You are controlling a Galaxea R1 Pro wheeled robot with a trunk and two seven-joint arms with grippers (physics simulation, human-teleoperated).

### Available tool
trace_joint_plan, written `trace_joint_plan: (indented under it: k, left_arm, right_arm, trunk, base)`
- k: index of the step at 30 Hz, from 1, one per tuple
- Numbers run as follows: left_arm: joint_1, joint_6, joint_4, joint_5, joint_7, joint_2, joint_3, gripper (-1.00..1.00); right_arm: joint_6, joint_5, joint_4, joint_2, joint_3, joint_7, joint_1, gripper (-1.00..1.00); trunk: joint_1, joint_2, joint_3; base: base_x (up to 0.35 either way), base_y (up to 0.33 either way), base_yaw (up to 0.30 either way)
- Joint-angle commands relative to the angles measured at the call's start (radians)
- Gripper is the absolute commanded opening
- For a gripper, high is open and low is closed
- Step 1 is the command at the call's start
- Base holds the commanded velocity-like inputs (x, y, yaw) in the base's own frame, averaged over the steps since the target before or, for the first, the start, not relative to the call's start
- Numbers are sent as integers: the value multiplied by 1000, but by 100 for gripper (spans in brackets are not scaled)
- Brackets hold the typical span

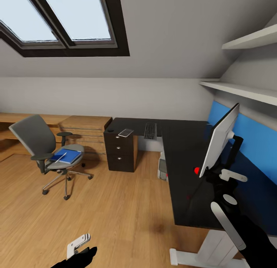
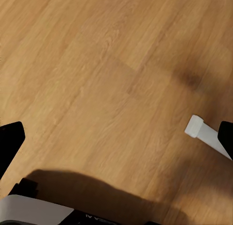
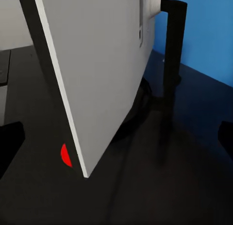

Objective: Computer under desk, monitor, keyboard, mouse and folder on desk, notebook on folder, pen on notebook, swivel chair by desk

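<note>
Desk [image 1: 181, 160]: monitor [image 1: 220, 139] near right pincer [image 1: 231, 177]

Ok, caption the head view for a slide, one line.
Monitor stands on the desk, keyboard at its far end; folder lies on the chair.

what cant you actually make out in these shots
- Computer: head view, mostly hidden under the desk; just a pale sliver shows.
- Monitor: head view shows it nearly edge-on, so the screen face is unreadable; right wrist view shows its back.
- Pen on the folder: head view, too small for detail.
- Left hand: head view, cut by the bottom edge; open or shut unclear.
</note>
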Motion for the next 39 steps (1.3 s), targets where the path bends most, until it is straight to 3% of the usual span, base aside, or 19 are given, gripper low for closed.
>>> trace_joint_plan:
  k: [1, 15, 23, 25, 28, 31, 39]
  left_arm:
    - [0, 1, -2, 10, 10, 1, -2, 100]
    - [0, 1, 1, 10, 10, 1, -2, 100]
    - [0, -2, 27, 6, 10, 0, -4, 100]
    - [0, -12, 31, 6, 9, 0, -5, 100]
    - [0, -16, 31, 6, 9, 0, -5, 100]
    - [0, -20, 33, 6, 10, -1, -5, 100]
    - [0, -21, 33, 6, 9, -1, -5, 100]
  right_arm:
    - [6, -3, -2, -1, 3, -7, -1, 100]
    - [6, -3, -1, -2, 13, -8, -1, 100]
    - [4, 6, 2, -2, 13, -11, -1, 100]
    - [-32, 47, 11, -2, 13, -13, -1, 100]
    - [-75, 77, 25, -2, 13, -14, -1, 100]
    - [-174, 134, 90, -2, 13, -14, -1, 100]
    - [-219, 156, 129, -1, 11, -12, -1, 100]
  trunk:
    - [0, -1, -1]
    - [0, -1, -1]
    - [0, -1, -1]
    - [0, -1, -1]
    - [0, -1, -1]
    - [0, -1, -1]
    - [0, -1, -1]
  base:
    - [1, 38, 0]
    - [1, 153, 0]
    - [186, 16, 0]
    - [114, 2, 0]
    - [43, 1, 0]
    - [29, 0, 0]
    - [178, 0, 0]
